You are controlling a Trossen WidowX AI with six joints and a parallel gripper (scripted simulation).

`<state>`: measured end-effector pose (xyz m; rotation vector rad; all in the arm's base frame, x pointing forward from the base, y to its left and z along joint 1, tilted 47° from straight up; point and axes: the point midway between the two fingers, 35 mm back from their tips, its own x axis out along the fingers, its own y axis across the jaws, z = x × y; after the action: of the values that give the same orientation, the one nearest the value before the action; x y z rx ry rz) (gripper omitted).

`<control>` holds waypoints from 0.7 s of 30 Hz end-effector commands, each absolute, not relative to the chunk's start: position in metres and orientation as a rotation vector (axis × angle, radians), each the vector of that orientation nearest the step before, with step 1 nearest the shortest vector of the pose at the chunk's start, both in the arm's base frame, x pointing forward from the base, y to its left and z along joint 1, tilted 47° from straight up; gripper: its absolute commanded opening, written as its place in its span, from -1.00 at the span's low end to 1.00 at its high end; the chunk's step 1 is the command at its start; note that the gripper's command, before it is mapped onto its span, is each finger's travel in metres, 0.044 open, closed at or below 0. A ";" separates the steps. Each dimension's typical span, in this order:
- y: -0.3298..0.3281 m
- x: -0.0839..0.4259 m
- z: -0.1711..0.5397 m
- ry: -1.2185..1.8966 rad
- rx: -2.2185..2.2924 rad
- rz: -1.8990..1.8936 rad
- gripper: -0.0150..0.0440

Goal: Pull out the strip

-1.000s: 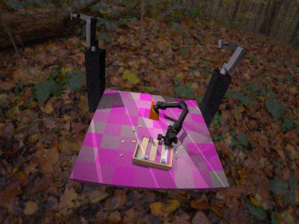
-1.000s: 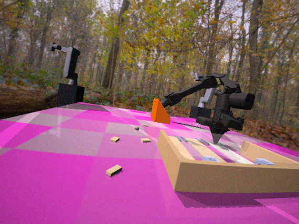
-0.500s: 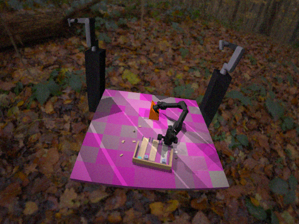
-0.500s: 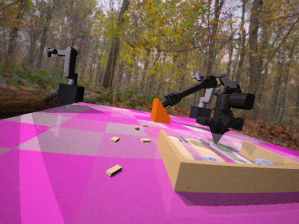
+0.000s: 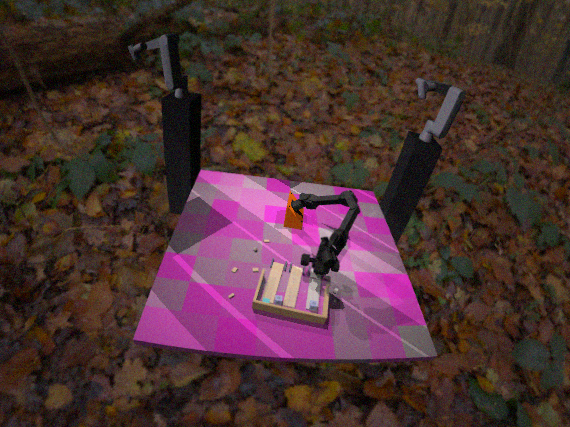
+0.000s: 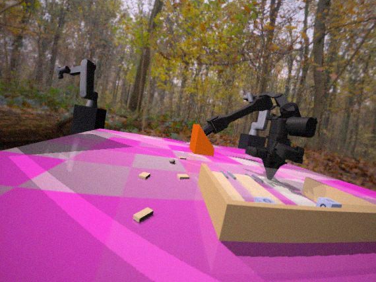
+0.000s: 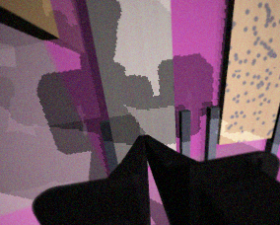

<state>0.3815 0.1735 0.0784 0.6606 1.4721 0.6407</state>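
My gripper (image 5: 321, 273) (image 6: 271, 178) (image 7: 143, 139) is shut and empty, fingertips pointing down just above the near-arm end of a pale grey-white strip (image 5: 313, 291) (image 6: 291, 191) (image 7: 144, 44). A blue cube (image 5: 313, 305) (image 6: 328, 202) with a dark mark rests at that strip's far end. A second marked blue cube (image 5: 278, 299) (image 6: 264, 199) sits between two wooden strips, the middle one (image 5: 293, 288) (image 7: 251, 74) and the left one (image 5: 272, 283). The marks are too small to read. A teal patch (image 5: 267, 300) shows at the left strip's end. What supports the second cube is hidden.
A wooden tray (image 5: 290, 313) (image 6: 297, 225) (image 7: 30, 20) walls in the strips. Short grey uprights (image 7: 184, 132) stand at its open side. Several small wooden blocks (image 5: 231, 295) (image 6: 143, 214) lie left of it. An orange wedge (image 5: 293, 218) (image 6: 201, 144) stands by the arm's base.
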 end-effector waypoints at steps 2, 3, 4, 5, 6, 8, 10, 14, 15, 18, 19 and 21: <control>0.175 0.370 0.074 1.491 0.663 0.635 -0.49; 0.175 0.369 0.074 1.491 0.663 0.635 -0.49; 0.175 0.367 0.074 1.491 0.663 0.635 -0.49; 0.176 0.366 0.074 1.492 0.663 0.635 -0.49; 0.176 0.364 0.074 1.492 0.663 0.635 -0.49; 0.176 0.361 0.074 1.492 0.664 0.635 -0.49; 0.176 0.358 0.074 1.492 0.664 0.635 -0.49; 0.176 0.352 0.074 1.492 0.664 0.634 -0.49; 0.176 0.350 0.074 1.492 0.664 0.634 -0.49; 0.176 0.345 0.074 1.493 0.664 0.634 -0.49; 0.176 0.344 0.074 1.493 0.664 0.634 -0.49; 0.176 0.341 0.074 1.493 0.664 0.634 -0.49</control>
<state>0.3504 0.1741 0.0787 0.6620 1.4703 0.6382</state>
